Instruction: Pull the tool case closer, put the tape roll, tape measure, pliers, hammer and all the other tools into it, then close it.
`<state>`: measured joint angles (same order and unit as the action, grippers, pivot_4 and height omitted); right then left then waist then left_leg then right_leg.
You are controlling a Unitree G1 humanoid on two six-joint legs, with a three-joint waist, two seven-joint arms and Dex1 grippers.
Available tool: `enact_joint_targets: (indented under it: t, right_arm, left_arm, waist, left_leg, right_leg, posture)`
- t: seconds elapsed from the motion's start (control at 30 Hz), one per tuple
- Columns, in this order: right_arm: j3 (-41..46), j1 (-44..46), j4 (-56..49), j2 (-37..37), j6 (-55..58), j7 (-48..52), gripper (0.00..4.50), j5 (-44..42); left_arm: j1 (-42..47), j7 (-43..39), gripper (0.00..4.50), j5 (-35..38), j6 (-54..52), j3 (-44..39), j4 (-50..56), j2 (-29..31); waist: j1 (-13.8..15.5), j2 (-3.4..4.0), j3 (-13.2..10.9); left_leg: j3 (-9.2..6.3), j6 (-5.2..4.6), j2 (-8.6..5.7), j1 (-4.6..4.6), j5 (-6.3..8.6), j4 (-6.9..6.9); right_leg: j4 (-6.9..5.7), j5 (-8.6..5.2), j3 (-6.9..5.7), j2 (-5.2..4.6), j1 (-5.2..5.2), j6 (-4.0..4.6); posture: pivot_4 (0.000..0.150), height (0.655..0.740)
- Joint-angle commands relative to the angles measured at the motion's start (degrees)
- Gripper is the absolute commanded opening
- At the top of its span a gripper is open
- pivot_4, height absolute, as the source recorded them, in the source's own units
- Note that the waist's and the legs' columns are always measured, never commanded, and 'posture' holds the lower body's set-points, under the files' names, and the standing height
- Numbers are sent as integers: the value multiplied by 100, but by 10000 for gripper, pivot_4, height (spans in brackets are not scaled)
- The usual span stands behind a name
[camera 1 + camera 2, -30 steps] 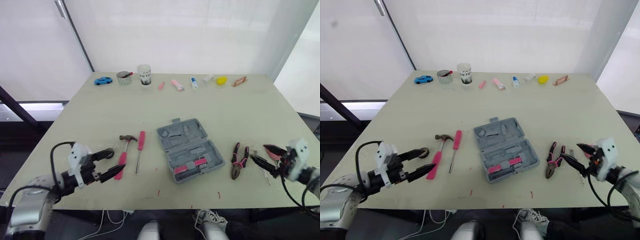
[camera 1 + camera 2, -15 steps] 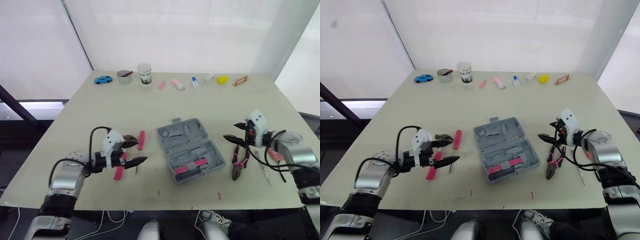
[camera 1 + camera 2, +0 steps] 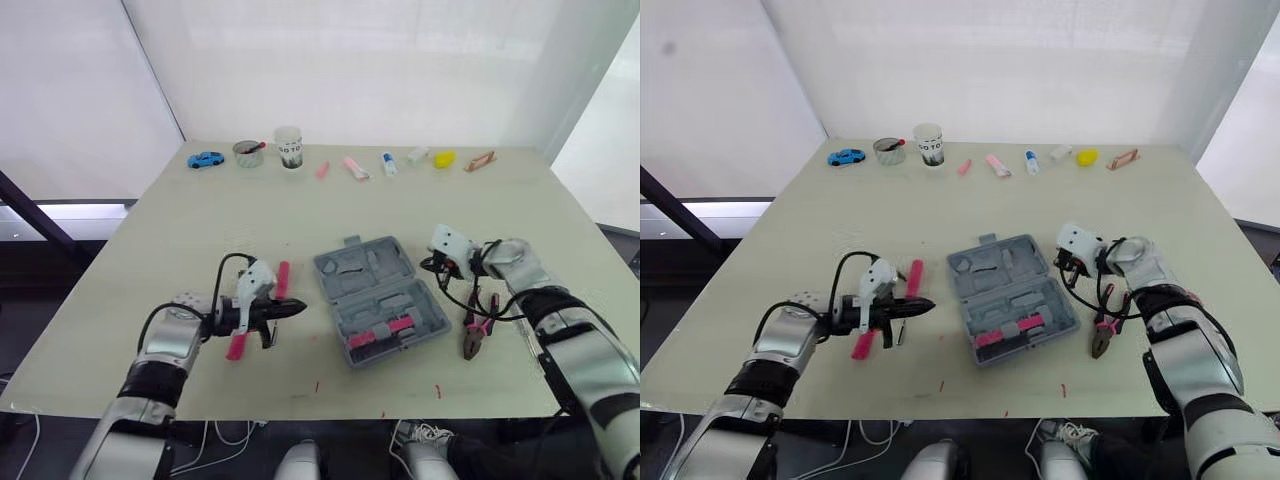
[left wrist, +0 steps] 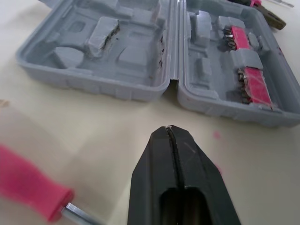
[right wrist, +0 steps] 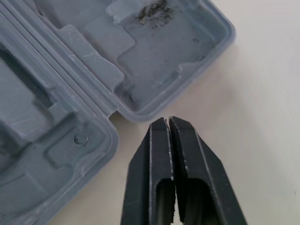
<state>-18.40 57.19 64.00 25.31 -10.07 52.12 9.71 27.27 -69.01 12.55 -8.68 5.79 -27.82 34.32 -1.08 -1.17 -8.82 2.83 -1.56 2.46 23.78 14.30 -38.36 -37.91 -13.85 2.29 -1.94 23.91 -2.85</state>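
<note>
The grey tool case [image 3: 380,300] lies open in the middle of the table, with pink bit strips [image 3: 381,332] in its near half. My left gripper [image 3: 298,310] is shut and empty, its tip pointing at the case's left side from a short gap away [image 4: 169,129]. Beside it lie the pink-handled hammer [image 3: 237,345] and a pink screwdriver [image 3: 283,277]. My right gripper [image 3: 432,268] is shut and empty, just off the case's right edge near the hinge [image 5: 168,121]. The pink-handled pliers [image 3: 478,325] lie to the right of the case.
A row of small items lines the far edge: a blue toy car [image 3: 206,160], a tin [image 3: 248,155], a cup [image 3: 288,148], pink pieces [image 3: 354,169] and a yellow object [image 3: 443,159]. A thin tool [image 3: 531,347] lies right of the pliers.
Both arms have swung inward from the table's front corners to the two sides of the case. Both grippers have gone from open to shut, holding nothing.
</note>
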Motion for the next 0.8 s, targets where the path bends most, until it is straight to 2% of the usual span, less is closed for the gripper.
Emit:
enact_joint_targets:
  t: [0.03,0.23,0.8]
  right_arm:
    - [-111,233,362,19,-468,-244,0,376]
    - [-281,350,683,-44,-783,-358,0,842]
    - [-180,386,808,-241,-1125,-178,0,948]
  left_arm:
    - [154,0,349,-126,145,14,-150,-13]
    - [266,-15,349,-241,169,56,-322,-108]
    - [390,-40,349,-458,229,142,-479,-231]
  waist:
    - [3,0,0]
    - [-14,1,0]
    - [-128,1,-1]
  left_leg:
    - [1,0,0,0,0,0]
    - [1,0,0,0,0,1]
    - [-2,0,0,-2,0,1]
  right_leg:
    - [0,0,1,-1,1,0]
    - [-3,0,1,-1,1,0]
    - [-7,1,-1,-2,0,0]
  posture:
    - [1500,7400]
    - [1500,7400]
    - [1500,7400]
